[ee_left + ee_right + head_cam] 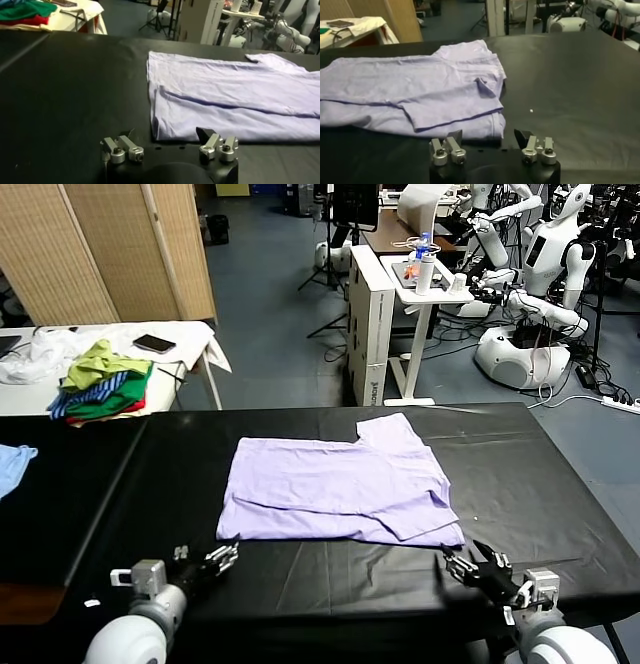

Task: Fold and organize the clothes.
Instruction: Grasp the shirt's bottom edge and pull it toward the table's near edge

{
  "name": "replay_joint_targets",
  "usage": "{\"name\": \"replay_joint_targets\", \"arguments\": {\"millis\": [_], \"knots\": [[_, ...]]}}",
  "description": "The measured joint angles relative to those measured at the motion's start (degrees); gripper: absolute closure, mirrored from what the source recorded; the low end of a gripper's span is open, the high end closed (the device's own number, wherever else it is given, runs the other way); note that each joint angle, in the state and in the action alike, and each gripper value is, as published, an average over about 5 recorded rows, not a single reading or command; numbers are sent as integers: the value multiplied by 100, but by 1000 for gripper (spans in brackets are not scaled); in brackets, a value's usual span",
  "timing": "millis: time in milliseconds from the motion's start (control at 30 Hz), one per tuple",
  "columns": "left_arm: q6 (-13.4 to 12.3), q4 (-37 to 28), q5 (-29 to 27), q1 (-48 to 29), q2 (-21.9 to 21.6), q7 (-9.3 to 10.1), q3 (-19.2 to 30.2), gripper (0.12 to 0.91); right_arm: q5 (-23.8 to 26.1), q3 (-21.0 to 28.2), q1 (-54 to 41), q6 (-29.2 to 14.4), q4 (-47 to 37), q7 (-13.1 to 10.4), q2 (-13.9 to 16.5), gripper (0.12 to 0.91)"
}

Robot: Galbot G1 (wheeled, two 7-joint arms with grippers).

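Note:
The clothes are one pale lavender T-shirt point(340, 489) lying flat on the black table point(540, 484), with one sleeve folded in over the body. My left gripper point(222, 556) rests low at the shirt's near left corner point(156, 131). In the left wrist view the left gripper point(167, 141) is open and the hem lies just ahead of its fingers. My right gripper point(456, 562) sits at the near right corner point(495, 127). In the right wrist view the right gripper point(488, 136) is open too, with that corner of the T-shirt point(420, 95) just in front of its jaws.
A green, yellow and striped garment pile point(100, 379) and a phone point(153, 342) lie on a white table at the back left. A light blue cloth point(12, 464) hangs at the table's left edge. A white cart point(420, 284) and other robots point(540, 274) stand behind.

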State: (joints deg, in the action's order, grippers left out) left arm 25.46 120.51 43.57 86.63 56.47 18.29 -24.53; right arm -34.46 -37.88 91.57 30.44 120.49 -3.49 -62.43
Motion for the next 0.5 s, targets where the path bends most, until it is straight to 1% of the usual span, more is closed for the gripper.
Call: {"name": "replay_joint_targets", "arguments": {"millis": [67,100,167,200,233,300,333,400,500], "knots": [[-2,4,12,6,0,-24,2,374,2,16,-34,-1,-17,5,2,540],[-4,11,15,11,1,-44,5,435,3,24,-47,-1,-23,6,3,608],[-8,26,16,20,7,-83,12,541,6,35,-55,0,-26,6,8,700],[-9,32,11,22,11,-97,16,616,8,37,-48,2,-18,5,12,753],[-9,36,3,24,16,-105,20,673,8,34,-36,6,-5,2,19,791],[-9,38,-25,31,21,-102,25,792,8,14,11,35,47,-18,40,848],[-8,44,-46,41,20,-95,26,834,8,-2,43,64,83,-35,53,865],[-1,67,-103,72,4,-73,22,881,10,-39,118,139,173,-73,85,878],[25,142,-191,157,-50,-6,-2,886,28,-95,257,300,338,-131,132,882]]}}
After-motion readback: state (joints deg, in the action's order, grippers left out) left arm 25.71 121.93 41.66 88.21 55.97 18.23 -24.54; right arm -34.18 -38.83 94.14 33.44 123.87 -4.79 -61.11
